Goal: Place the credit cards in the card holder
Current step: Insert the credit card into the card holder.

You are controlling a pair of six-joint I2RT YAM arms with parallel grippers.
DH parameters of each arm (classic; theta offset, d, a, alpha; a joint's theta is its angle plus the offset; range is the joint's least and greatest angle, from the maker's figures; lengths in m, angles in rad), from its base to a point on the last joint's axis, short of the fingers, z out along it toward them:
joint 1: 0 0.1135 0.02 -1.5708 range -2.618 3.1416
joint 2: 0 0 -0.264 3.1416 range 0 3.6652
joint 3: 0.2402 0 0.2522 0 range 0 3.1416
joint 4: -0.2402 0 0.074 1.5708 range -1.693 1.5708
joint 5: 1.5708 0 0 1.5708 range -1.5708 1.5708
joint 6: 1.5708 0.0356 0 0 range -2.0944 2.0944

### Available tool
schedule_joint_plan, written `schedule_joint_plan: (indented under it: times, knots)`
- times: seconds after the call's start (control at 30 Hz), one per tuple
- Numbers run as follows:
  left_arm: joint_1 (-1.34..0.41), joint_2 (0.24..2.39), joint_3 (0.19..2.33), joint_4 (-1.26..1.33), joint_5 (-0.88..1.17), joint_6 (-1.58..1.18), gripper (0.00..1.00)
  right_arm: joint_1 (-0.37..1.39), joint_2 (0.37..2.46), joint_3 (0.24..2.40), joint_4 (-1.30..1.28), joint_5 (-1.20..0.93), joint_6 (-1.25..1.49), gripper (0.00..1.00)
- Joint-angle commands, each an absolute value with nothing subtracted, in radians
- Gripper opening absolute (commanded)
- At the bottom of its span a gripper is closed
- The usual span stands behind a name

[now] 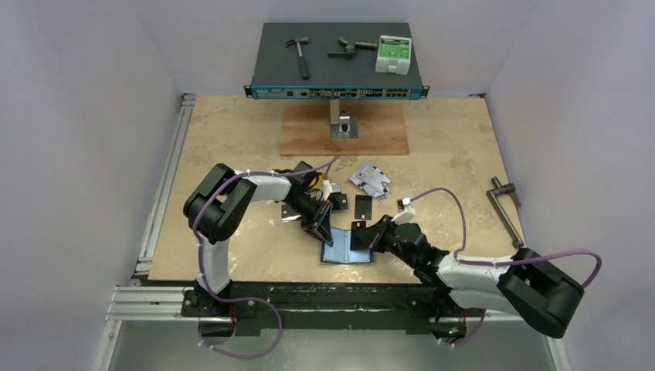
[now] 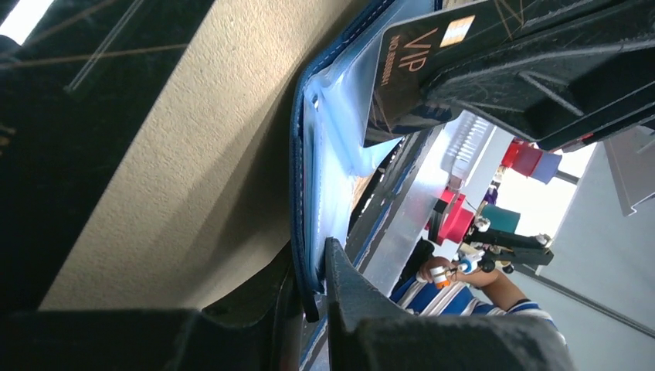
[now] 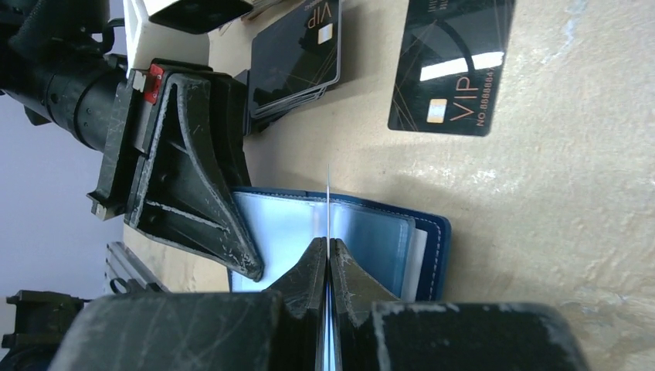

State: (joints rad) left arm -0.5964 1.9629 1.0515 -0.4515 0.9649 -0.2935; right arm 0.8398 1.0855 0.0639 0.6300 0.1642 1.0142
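Note:
The navy card holder (image 1: 344, 250) lies open on the table, its clear sleeves facing up. My left gripper (image 1: 323, 232) is shut on the holder's left edge; the left wrist view shows the blue edge (image 2: 303, 193) pinched between the fingers of the left gripper (image 2: 313, 267). My right gripper (image 3: 328, 246) is shut on a black VIP card (image 2: 417, 69), seen edge-on (image 3: 328, 201) standing over the open holder (image 3: 386, 232). Loose black cards (image 1: 363, 205) (image 3: 452, 66) and a silver-grey pile (image 1: 371, 180) lie just behind the holder.
A network switch (image 1: 337, 66) carrying a hammer, a tool and a white box stands at the back on a wooden board (image 1: 344, 131). A metal crank (image 1: 506, 209) lies at the right. More black cards (image 3: 297, 58) lie by the left arm.

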Motion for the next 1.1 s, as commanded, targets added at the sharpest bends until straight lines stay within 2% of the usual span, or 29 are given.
schedule_joint_plan:
  times: [0.0,0.07,0.23,0.33,0.37,0.43,0.5,0.8,0.93,1.0,1.07]
  knots:
    - [-0.594,1.905,1.049,-0.439,0.945,-0.301,0.16,0.852,1.128,0.105,0.732,0.149,1.023,0.0]
    - [-0.596,1.905,1.049,-0.452,0.921,-0.296,0.32,0.858,1.137,0.124,0.714,0.146,1.01,0.0]
    - [-0.598,1.905,1.046,-0.459,0.888,-0.287,0.35,0.875,1.149,0.177,0.659,0.133,0.983,0.0]
    - [-0.6,1.897,1.069,-0.506,0.849,-0.243,0.58,0.876,1.146,0.187,0.638,0.12,0.977,0.0]
    - [-0.601,1.887,1.079,-0.53,0.829,-0.225,0.6,0.875,1.148,0.19,0.628,0.12,0.978,0.0]
    - [-0.601,1.863,1.104,-0.584,0.791,-0.174,0.88,0.875,1.157,0.19,0.619,0.116,0.979,0.0]
    - [-0.603,1.83,1.13,-0.641,0.762,-0.117,0.98,0.876,1.176,0.189,0.614,0.105,0.985,0.0]
    - [-0.603,1.647,1.145,-0.807,0.735,0.122,1.0,0.875,1.215,0.197,0.571,0.077,0.975,0.0]
    - [-0.618,1.544,1.185,-0.85,0.659,0.277,1.0,0.876,1.194,0.2,0.53,0.078,0.965,0.0]
    - [-0.644,1.489,1.2,-0.83,0.541,0.387,1.0,0.875,1.179,0.195,0.525,0.058,0.967,0.0]
    - [-0.65,1.483,1.289,-0.893,0.488,0.479,1.0,0.874,1.169,0.209,0.489,0.055,0.944,0.0]
